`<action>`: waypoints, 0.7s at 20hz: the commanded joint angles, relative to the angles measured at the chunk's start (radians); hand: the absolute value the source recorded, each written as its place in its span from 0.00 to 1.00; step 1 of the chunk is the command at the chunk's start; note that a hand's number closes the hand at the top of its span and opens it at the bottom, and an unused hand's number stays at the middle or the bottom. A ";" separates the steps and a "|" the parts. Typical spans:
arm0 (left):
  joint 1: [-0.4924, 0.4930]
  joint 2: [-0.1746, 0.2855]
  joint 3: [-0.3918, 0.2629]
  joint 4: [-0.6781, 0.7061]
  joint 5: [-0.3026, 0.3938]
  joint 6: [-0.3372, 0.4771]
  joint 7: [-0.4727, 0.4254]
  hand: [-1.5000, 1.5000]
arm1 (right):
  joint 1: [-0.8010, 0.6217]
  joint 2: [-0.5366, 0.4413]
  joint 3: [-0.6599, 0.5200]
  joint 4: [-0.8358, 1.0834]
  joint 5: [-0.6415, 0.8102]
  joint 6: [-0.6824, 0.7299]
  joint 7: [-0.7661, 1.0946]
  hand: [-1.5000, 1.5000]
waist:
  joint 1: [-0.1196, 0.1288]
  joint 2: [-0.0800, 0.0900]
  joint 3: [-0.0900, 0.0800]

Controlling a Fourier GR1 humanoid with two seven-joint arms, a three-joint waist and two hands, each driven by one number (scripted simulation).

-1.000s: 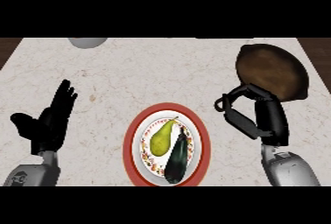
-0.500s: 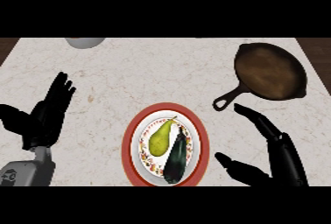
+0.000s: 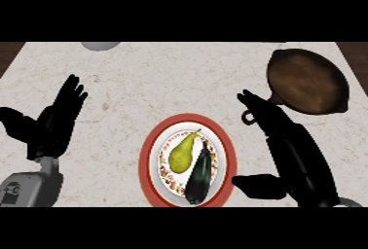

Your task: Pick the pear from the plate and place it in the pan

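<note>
A yellow-green pear [image 3: 182, 153] lies on the left half of a red-rimmed plate [image 3: 152, 146] near the counter's front edge. A dark eggplant [image 3: 199, 172] lies beside it on the right half. The brown pan [image 3: 309, 80] sits at the back right, its handle pointing toward the plate. My right hand [image 3: 291, 151] is open just right of the plate, fingers stretched toward the pan's handle and hiding most of it, thumb pointing at the plate. My left hand [image 3: 50, 124] rests open at the left edge, fingers up.
A grey round object [image 3: 101, 45] shows at the counter's back edge, upper left. The marble counter [image 3: 158, 82] spreads between the plate and the back edge. Dark wood strips [image 3: 9, 51] flank the counter's far corners.
My right hand went from near the pan's handle down to the front right, then up again beside the plate, fingers now straight. The left hand barely shifted. Pear and eggplant stayed put.
</note>
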 commanded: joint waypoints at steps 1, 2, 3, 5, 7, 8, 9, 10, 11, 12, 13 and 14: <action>0.030 -0.001 -0.001 -0.061 -0.001 0.004 0.018 0.50 | -0.184 0.006 -0.022 0.050 -0.038 0.211 0.159 0.00 | 0.013 -0.001 0.001; 0.014 -0.002 -0.011 -0.031 -0.007 -0.009 0.009 0.50 | -0.214 0.076 0.063 0.177 0.032 0.176 0.159 0.00 | 0.020 0.003 0.001; -0.017 -0.036 -0.029 -0.005 -0.038 0.034 0.008 0.50 | -0.256 0.071 0.031 0.167 -0.028 0.253 0.180 0.00 | 0.007 0.003 0.001; 0.044 -0.012 -0.011 -0.064 -0.014 0.001 0.000 0.50 | -0.260 0.103 0.062 0.187 -0.052 0.320 0.234 0.00 | 0.011 0.000 0.001; 0.023 0.017 0.017 -0.047 0.020 -0.031 0.027 0.50 | -0.311 0.140 0.065 0.269 -0.109 0.403 0.283 0.00 | 0.019 0.002 0.001; 0.014 -0.005 -0.002 -0.060 -0.003 -0.003 0.025 0.50 | -0.274 0.177 0.111 0.264 -0.122 0.428 0.342 0.00 | 0.011 0.000 0.001; -0.023 -0.002 0.015 -0.014 -0.003 0.003 0.026 0.50 | -0.289 0.184 0.095 0.296 -0.171 0.479 0.357 0.00 | 0.004 0.004 0.001; 0.031 -0.034 -0.022 -0.068 -0.018 0.018 0.017 0.50 | -0.324 0.202 0.091 0.331 -0.172 0.502 0.378 0.00 | 0.013 0.001 0.001; -0.034 -0.020 0.007 0.009 -0.022 0.017 0.013 0.50 | -0.266 0.186 0.113 0.285 -0.180 0.512 0.361 0.00 | -0.011 0.001 0.002; 0.005 -0.021 0.006 0.013 -0.009 -0.013 -0.022 0.50 | -0.336 0.273 0.127 0.335 -0.177 0.521 0.449 0.00 | 0.000 0.001 0.001; 0.050 -0.036 -0.015 -0.021 -0.040 0.006 -0.037 0.50 | -0.280 0.243 0.136 0.305 -0.165 0.514 0.406 0.00 | -0.005 -0.001 0.002; 0.043 -0.027 -0.005 -0.022 -0.022 -0.011 -0.020 0.50 | -0.341 0.264 0.097 0.325 -0.193 0.557 0.437 0.00 | -0.004 -0.001 0.002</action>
